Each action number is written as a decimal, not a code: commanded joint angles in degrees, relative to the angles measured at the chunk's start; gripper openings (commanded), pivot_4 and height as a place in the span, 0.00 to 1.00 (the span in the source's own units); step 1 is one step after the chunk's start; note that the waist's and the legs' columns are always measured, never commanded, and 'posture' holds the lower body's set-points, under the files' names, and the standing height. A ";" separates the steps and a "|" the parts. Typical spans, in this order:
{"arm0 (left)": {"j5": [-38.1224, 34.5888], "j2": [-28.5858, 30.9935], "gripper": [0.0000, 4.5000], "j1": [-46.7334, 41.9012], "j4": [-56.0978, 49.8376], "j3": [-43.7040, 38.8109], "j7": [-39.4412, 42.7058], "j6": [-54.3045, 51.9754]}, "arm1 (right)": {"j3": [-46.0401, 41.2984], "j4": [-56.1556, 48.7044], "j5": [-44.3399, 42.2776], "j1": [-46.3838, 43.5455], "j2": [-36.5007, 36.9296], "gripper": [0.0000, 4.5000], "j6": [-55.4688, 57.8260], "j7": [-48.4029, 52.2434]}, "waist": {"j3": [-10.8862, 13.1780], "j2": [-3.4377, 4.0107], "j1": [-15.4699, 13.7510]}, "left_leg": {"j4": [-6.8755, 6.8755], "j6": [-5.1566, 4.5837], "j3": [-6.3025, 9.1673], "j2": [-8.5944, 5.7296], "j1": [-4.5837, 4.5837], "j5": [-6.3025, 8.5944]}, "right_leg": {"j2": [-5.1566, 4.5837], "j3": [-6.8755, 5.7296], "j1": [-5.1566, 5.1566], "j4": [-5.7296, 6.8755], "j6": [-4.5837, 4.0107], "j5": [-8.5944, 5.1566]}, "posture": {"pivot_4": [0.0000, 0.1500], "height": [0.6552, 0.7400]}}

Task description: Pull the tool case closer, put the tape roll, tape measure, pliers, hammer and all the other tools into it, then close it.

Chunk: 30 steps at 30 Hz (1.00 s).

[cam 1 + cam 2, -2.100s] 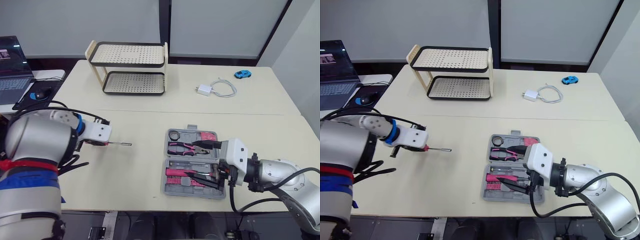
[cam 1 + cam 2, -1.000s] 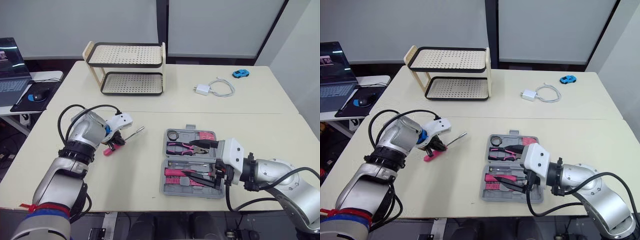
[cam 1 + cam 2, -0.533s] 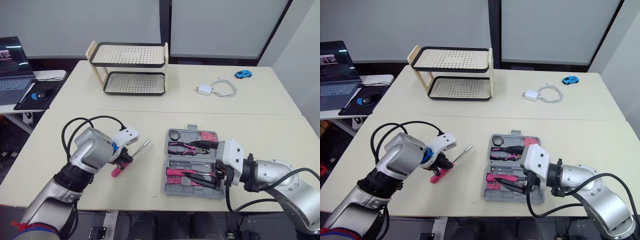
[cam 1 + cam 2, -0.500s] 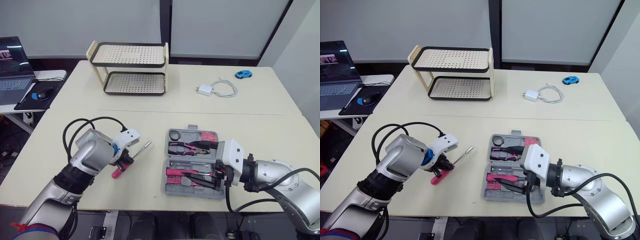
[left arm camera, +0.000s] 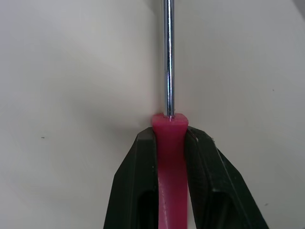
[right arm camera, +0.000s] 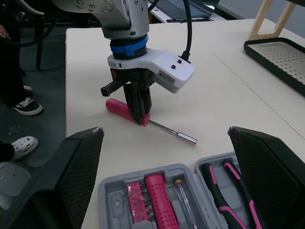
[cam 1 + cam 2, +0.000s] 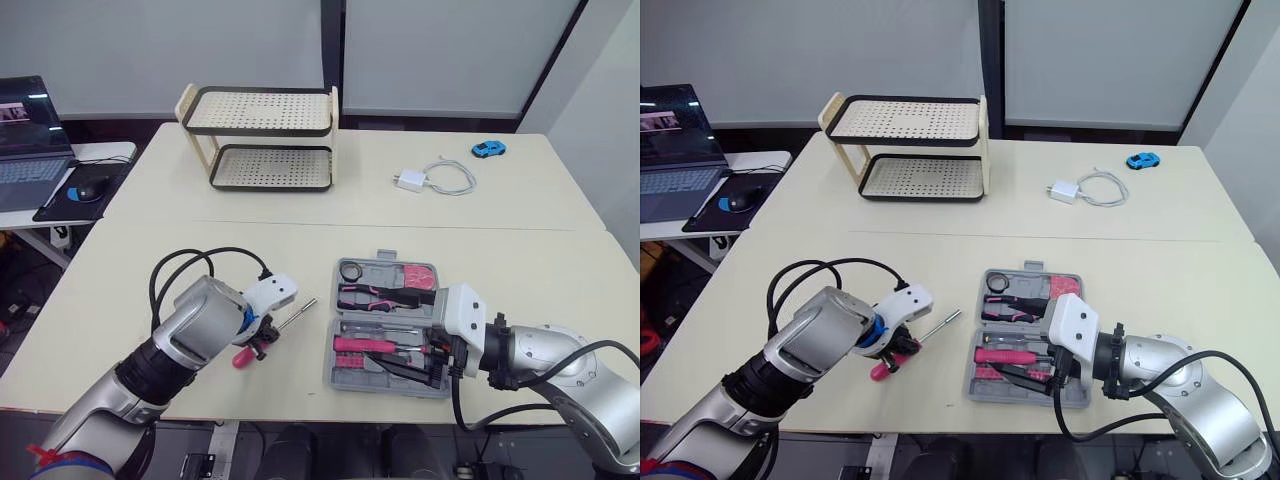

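The grey tool case (image 7: 345, 376) lies open on the table, right of centre, with pink-handled pliers (image 7: 375, 296) and other pink tools in its slots. My left gripper (image 7: 262, 338) is shut on the pink handle of a screwdriver (image 5: 170, 143), just left of the case. The steel shaft (image 7: 940, 326) points toward the case, low over the table. In the right wrist view the left gripper (image 6: 138, 109) pinches the handle near the shaft. My right gripper (image 7: 434, 350) hangs over the case's front right corner, its fingers (image 6: 78, 167) spread wide with nothing between them.
A two-tier perforated rack (image 7: 262, 135) stands at the back left. A white charger with cable (image 7: 430, 178) and a blue toy car (image 7: 488, 149) lie at the back right. A laptop (image 7: 30, 140) and mouse sit on a side desk. A person's shoes (image 6: 21, 107) stand beside the table.
My left arm has carried the screwdriver rightward and nearer, up to the case's left side, its shaft now angled toward the case. The right gripper has stayed over the case.
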<state>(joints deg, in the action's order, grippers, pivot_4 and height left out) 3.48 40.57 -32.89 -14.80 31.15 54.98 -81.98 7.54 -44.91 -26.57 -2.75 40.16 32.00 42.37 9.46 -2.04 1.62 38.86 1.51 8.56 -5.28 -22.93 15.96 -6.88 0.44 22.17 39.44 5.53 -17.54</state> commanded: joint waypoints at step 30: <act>-29.27 24.68 0.99 16.32 -19.97 -33.00 5.27 1.62 | 0.74 2.83 1.21 -1.81 0.33 1.00 -5.39 4.58 | -0.07 0.41 0.57 | -0.20 0.00 -0.26 0.09 0.10 0.00 | 0.04 0.25 0.05 -0.21 -0.02 0.00 | 1.00 1.00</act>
<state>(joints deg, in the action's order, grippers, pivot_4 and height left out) -24.39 64.21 -19.44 -32.76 4.90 58.35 -83.61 8.57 -41.51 -25.60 -3.96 40.28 28.48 46.11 9.39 -1.63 2.19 38.63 1.51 8.27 -5.18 -22.83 15.96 -6.84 0.71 22.22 39.17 5.50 -17.54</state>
